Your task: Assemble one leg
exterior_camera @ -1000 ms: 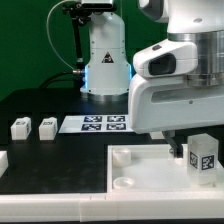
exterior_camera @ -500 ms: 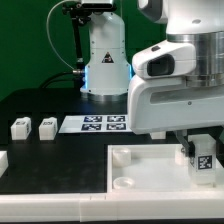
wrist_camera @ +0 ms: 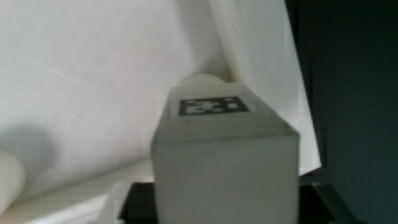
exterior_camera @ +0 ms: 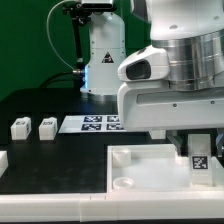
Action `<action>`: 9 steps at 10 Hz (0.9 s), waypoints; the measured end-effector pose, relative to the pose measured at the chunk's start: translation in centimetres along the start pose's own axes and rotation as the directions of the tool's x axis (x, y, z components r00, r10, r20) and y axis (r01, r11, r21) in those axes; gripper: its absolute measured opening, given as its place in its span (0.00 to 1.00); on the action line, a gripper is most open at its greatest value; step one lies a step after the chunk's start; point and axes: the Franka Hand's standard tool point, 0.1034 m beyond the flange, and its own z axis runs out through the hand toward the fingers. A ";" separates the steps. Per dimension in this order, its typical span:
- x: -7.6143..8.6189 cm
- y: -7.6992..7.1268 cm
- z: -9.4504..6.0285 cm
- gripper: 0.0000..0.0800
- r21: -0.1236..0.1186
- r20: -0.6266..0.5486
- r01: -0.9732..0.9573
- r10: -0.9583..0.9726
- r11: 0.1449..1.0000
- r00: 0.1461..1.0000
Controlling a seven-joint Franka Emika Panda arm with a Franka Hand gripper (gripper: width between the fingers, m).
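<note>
My gripper [exterior_camera: 199, 150] is shut on a leg [exterior_camera: 200, 156], a white square post with a black-and-white tag facing the exterior view. It holds the leg upright at the right end of the wide white slab [exterior_camera: 150, 168]. I cannot tell whether the leg touches the slab. In the wrist view the leg [wrist_camera: 228, 150] fills the middle between the dark fingers [wrist_camera: 150, 203], with its tag on the far end, and my gripper [wrist_camera: 228, 208] clamps its near end. The white slab [wrist_camera: 89, 90] lies behind it.
Two more legs [exterior_camera: 20, 128] [exterior_camera: 47, 127] stand on the black table at the exterior view's left, and another white part [exterior_camera: 3, 160] sits at the left edge. The marker board [exterior_camera: 100, 123] lies behind the slab. The slab has round sockets [exterior_camera: 122, 155] on its left side. The arm's base [exterior_camera: 100, 60] stands at the back.
The arm's wrist housing has shifted toward the exterior view's left. The held leg has stayed almost in place over the slab's right end.
</note>
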 end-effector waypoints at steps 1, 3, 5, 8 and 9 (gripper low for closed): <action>0.0 0.0 0.0 0.36 -0.002 0.000 -0.001 0.001 1.000 1.000; -0.1 0.0 0.1 0.36 -0.001 -0.010 -0.109 0.109 0.994 0.994; -0.6 0.0 0.2 0.36 0.011 -0.038 -0.485 0.485 0.875 0.874; -0.7 0.0 0.3 0.37 0.045 -0.013 -0.911 0.912 0.410 0.410; -0.8 0.0 0.3 0.37 0.044 -0.009 -0.948 0.949 0.316 0.316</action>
